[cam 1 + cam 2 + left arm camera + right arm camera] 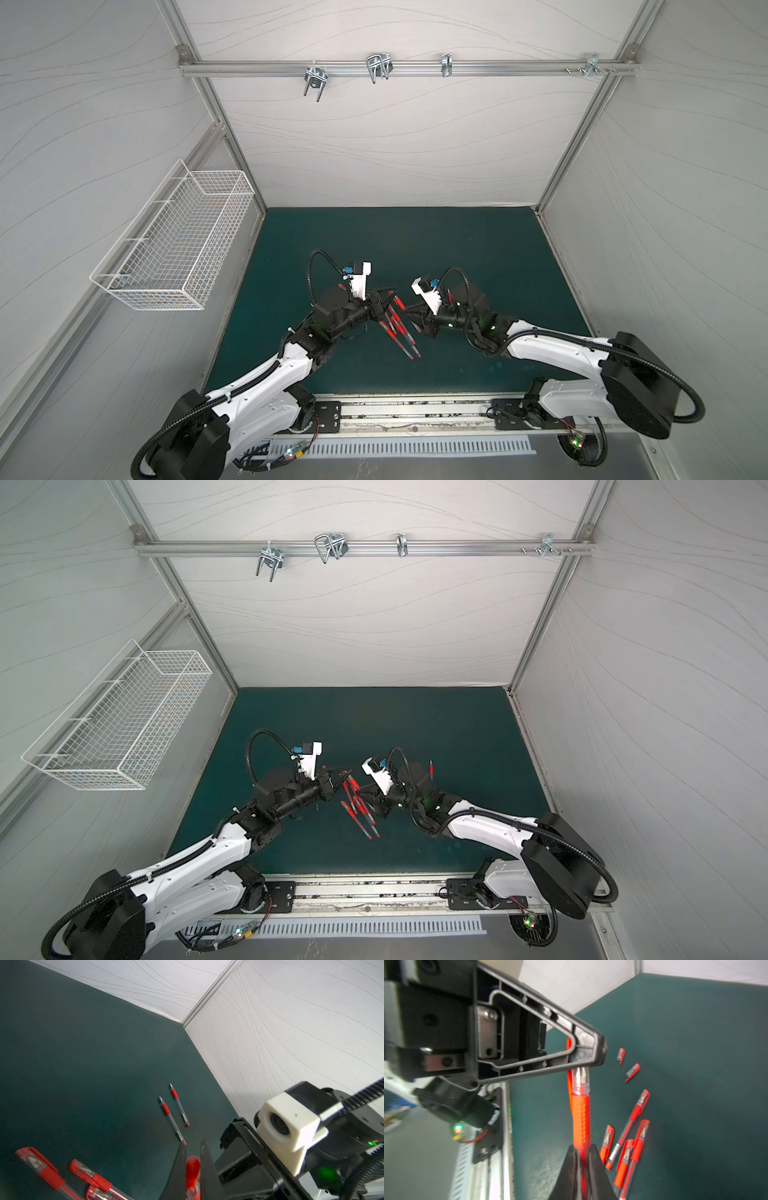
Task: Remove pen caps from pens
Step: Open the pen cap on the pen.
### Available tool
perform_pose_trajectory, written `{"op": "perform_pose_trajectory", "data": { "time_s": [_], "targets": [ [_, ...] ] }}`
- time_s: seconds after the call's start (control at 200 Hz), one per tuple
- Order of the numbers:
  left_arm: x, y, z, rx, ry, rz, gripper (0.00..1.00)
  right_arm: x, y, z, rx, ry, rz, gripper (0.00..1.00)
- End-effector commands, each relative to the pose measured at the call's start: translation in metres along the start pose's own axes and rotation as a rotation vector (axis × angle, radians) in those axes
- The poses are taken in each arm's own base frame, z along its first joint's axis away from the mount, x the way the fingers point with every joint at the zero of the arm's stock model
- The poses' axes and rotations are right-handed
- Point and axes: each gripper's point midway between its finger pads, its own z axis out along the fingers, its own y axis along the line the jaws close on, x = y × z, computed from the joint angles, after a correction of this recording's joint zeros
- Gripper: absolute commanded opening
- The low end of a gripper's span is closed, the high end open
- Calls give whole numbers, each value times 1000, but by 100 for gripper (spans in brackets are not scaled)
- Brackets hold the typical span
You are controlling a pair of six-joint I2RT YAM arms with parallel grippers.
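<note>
One pen (581, 1118), with a red grip and a clear barrel, spans the gap between my two grippers above the green mat. My right gripper (581, 1147) is shut on its barrel. My left gripper (193, 1145) is shut on its pen cap (580, 1080), whose red end (192, 1169) shows between the fingers. In both top views the grippers (388, 296) (411, 312) meet over a pile of several capped pens (397, 328) (357, 808). Two loose pen caps (620, 1055) (632, 1072) lie beyond the pile. Two uncapped pens (172, 1120) (179, 1104) lie side by side near the right wall.
A white wire basket (178, 245) hangs on the left wall. Metal hooks (378, 68) sit on the rail across the back wall. White walls enclose the green mat (478, 257) on three sides. The arms' mounting rail (415, 411) runs along the front edge.
</note>
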Motion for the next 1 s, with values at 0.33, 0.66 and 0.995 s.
{"op": "perform_pose_trajectory", "data": {
  "time_s": [0.33,0.66,0.995],
  "targets": [
    [-61,15,-17,-128,-267,56,0,46,2,8,482,231,-364,0],
    [-66,17,-25,-147,-298,54,0,52,12,9,142,210,-83,0],
    [-69,23,-31,-172,-326,43,0,57,3,2,-59,227,133,0]
  ]
}}
